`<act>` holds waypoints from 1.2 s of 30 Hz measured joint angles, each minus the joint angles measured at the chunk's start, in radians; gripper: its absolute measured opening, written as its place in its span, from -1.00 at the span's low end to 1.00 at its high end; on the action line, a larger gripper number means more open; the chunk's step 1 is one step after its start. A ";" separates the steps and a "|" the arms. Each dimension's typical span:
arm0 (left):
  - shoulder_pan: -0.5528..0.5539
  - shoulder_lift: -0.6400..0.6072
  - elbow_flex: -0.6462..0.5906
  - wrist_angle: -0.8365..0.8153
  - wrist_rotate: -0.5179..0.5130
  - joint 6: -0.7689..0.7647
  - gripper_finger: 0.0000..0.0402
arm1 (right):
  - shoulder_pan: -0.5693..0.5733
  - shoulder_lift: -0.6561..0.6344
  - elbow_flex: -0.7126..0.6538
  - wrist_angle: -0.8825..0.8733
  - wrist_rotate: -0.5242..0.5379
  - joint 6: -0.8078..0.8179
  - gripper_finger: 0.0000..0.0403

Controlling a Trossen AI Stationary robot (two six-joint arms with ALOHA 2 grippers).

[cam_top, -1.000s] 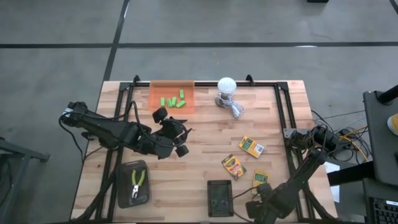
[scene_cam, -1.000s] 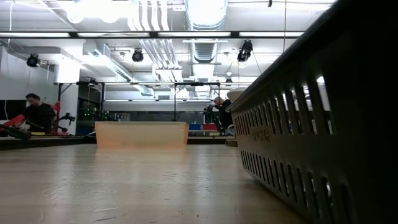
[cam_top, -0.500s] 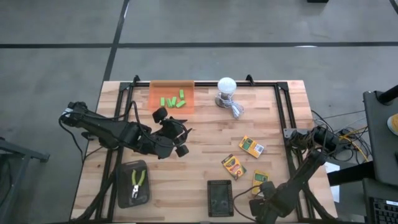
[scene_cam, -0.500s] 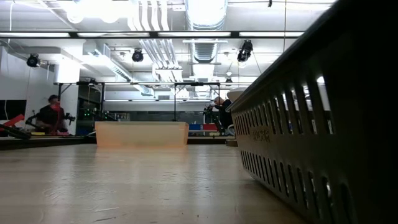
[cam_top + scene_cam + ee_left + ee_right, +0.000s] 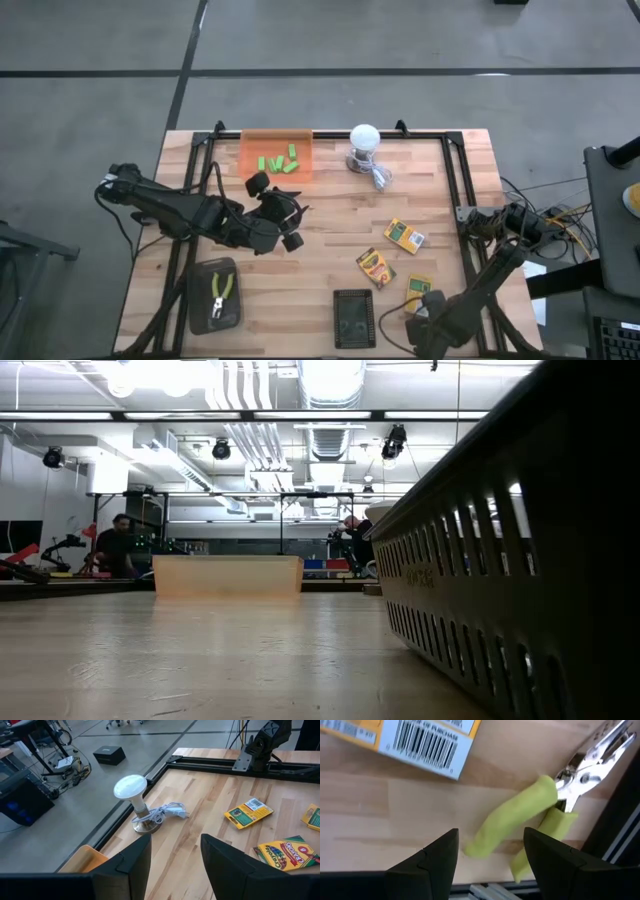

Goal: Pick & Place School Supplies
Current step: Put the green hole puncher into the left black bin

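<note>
On the wooden desk (image 5: 330, 225), the left arm reaches in from the left side and its left tool (image 5: 284, 222) hangs over the middle-left area with the two fingers spread apart and nothing between them. The right arm is folded low at the near right corner, and the right tool (image 5: 490, 851) stands just above a plier-like tool (image 5: 530, 810) with yellow-green handles; its fingers are also spread and they do not touch the handles.

An orange tray (image 5: 276, 155) lies at the far edge and holds the green blocks (image 5: 280, 161). A dark tray (image 5: 215, 294) at the near left corner holds a second plier-like tool (image 5: 221, 291). A black basket (image 5: 354, 318) stands at the near edge, between the two arms.

Three crayon boxes lie flat on the right half: one (image 5: 404, 235) toward the middle of that half, one (image 5: 375, 267) nearer to the basket, and one (image 5: 419, 289) just beside the right tool. A white bulb (image 5: 364, 137) with a cable stands at the far edge, beside the orange tray.
</note>
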 joint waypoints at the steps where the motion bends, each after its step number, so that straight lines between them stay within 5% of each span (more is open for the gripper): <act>1: 0.000 0.000 0.000 0.000 0.000 0.000 -0.12 | 0.002 0.000 -0.006 0.000 0.000 0.000 0.10; 11: 0.000 0.000 0.000 0.000 0.000 0.001 -0.12 | 0.032 -0.005 -0.080 0.126 -0.002 0.001 0.10; 18: 0.001 0.000 0.000 0.000 -0.003 0.001 -0.12 | 0.032 -0.006 -0.094 0.214 0.111 -0.006 0.10; 36: 0.002 0.001 -0.039 0.033 -0.003 -0.012 -0.12 | 0.027 -0.003 -0.111 0.185 0.140 0.024 0.10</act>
